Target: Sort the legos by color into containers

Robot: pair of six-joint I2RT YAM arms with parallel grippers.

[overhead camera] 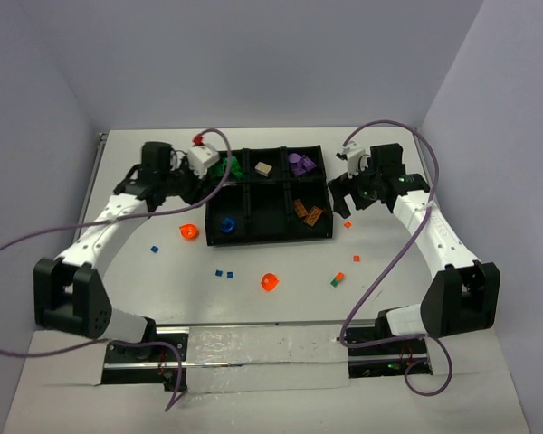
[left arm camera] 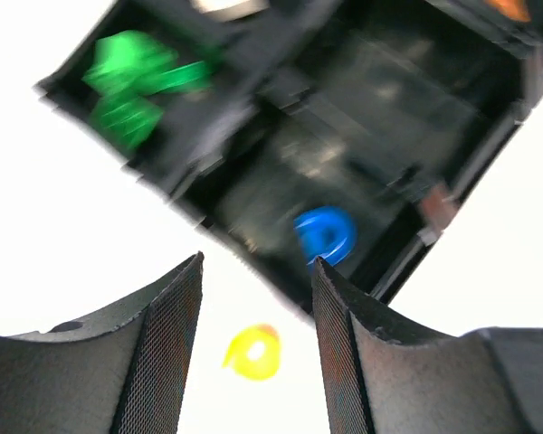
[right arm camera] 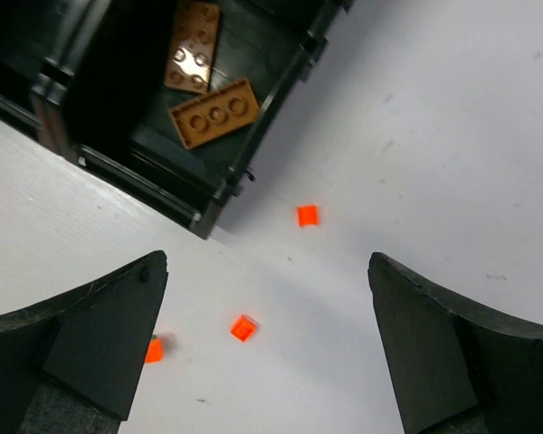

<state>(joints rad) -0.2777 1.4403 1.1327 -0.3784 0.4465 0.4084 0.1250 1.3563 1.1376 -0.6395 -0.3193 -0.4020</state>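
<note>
The black tray [overhead camera: 281, 237] holds sorted legos: green [overhead camera: 226, 167], tan [overhead camera: 263, 168] and purple [overhead camera: 299, 164] in the far row, a blue ring [overhead camera: 226, 223] and brown bricks [overhead camera: 309, 213] in the near row. My left gripper [overhead camera: 202, 193] hovers at the middle of the tray's left edge, open and empty [left arm camera: 257, 262]. Below it are the blue ring [left arm camera: 326, 233] inside the tray and an orange ring [left arm camera: 253, 353] on the table. My right gripper [overhead camera: 348, 197] hangs open [right arm camera: 267, 262] over small orange pieces [right arm camera: 243, 327] [right arm camera: 308, 215] beside the brown compartment [right arm camera: 214, 112].
Loose on the table in front of the tray lie a second orange ring [overhead camera: 270, 281], tiny blue bits [overhead camera: 223, 271] [overhead camera: 154, 249], orange bits [overhead camera: 356, 257] [overhead camera: 338, 277] and a green bit [overhead camera: 334, 283]. Purple cables loop beside both arms. Walls enclose the table on three sides.
</note>
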